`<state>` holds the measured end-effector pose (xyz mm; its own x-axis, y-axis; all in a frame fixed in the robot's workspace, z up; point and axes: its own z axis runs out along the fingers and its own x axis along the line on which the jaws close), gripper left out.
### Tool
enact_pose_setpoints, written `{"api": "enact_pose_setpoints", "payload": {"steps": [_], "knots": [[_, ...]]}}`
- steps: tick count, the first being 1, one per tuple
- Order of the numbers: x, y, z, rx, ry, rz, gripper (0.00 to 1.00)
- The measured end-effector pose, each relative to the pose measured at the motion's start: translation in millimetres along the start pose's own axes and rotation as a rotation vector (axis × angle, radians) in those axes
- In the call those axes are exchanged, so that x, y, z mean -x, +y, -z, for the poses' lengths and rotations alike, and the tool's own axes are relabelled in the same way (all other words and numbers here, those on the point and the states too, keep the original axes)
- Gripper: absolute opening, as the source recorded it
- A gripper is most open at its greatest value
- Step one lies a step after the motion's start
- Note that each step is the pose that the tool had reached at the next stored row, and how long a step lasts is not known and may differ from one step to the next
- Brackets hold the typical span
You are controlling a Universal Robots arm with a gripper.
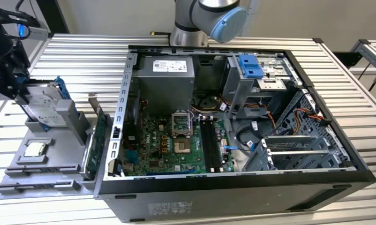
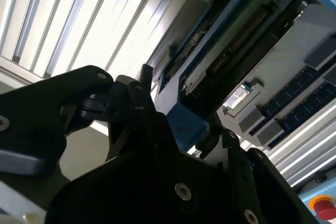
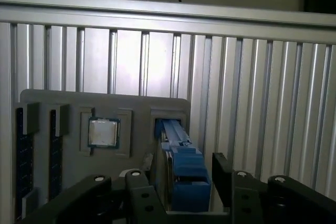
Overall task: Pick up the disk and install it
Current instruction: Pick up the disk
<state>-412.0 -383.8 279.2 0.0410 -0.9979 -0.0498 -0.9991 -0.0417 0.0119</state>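
Straddling the disk [image 3: 181, 145], your pincer [image 3: 182, 174] has its fingers [image 3: 226, 177] closed on it. That disk stands in a grey holder [image 1: 60, 164] at the exterior view's left.

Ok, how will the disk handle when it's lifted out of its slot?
The disk looks like a metal slab with blue plastic rails, so it is probably rigid and heavy for its size. Standing on edge in a slot of the grey tray, it may tip or bind if pulled askew. The gripper is at its smooth-looking rail, so possibly slippery.
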Motion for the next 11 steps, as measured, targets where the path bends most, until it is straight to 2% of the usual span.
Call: {"api": "enact_pose_setpoints", "payload": {"steps": [11], "knots": [[0.0, 0.0, 0.0, 0.0002, 0.0, 0.0, 0.0]]}}
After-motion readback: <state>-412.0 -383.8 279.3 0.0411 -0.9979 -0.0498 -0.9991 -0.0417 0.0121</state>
